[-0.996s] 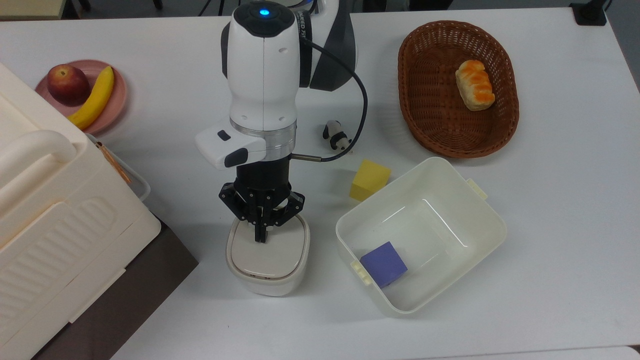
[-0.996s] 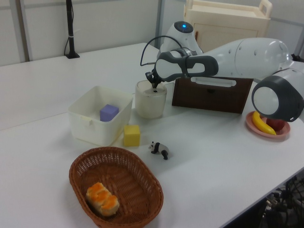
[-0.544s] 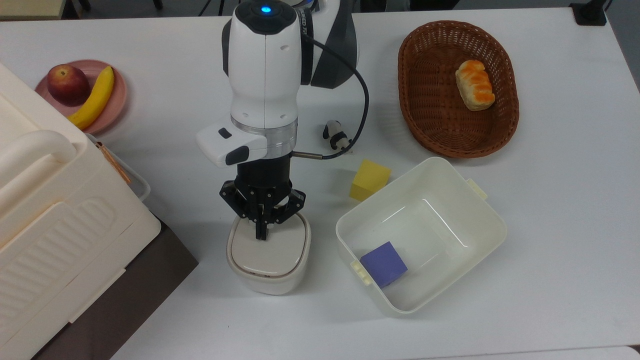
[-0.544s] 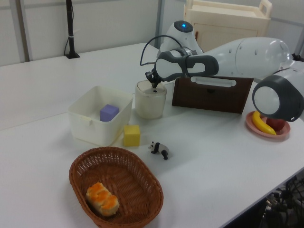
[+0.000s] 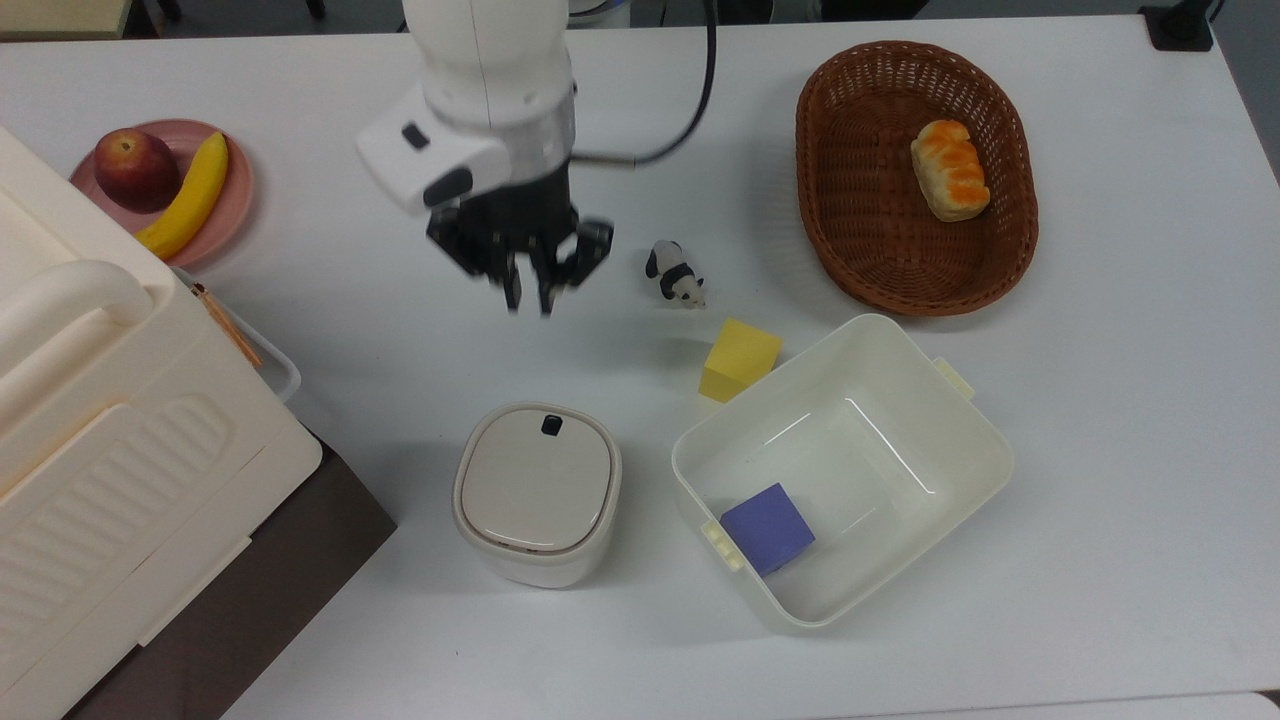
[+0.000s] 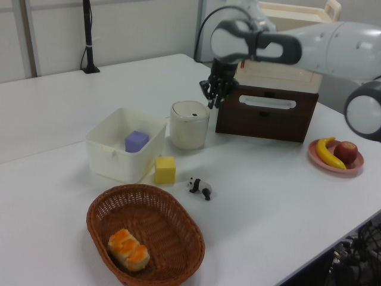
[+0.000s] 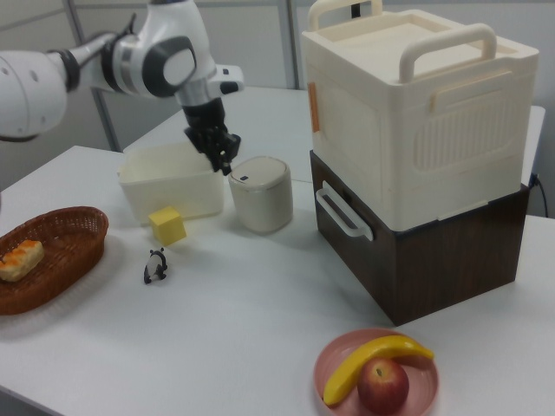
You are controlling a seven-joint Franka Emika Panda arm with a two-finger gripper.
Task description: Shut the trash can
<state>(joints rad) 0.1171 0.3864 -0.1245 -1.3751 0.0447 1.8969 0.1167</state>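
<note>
On a white table (image 5: 1100, 450), the trash can (image 5: 538, 494) is seen standing upright with its flat beige lid (image 5: 540, 480) shut and level; a small black button (image 5: 551, 425) is set near the lid's far edge in the top view. The gripper (image 5: 528, 296) is held in the air, well apart from the trash can and nearer the top view's upper edge, with nothing between its fingers, which are parted by a narrow gap. In the left view, the gripper (image 6: 214, 102) is seen above and to the right of the trash can (image 6: 189, 124). Just beside the trash can, on the top view's right, a white tub (image 5: 960, 420) is placed, with a purple cube (image 5: 768, 527) inside. A yellow cube (image 5: 739, 359) and a toy panda (image 5: 676, 274) are found nearby.
</note>
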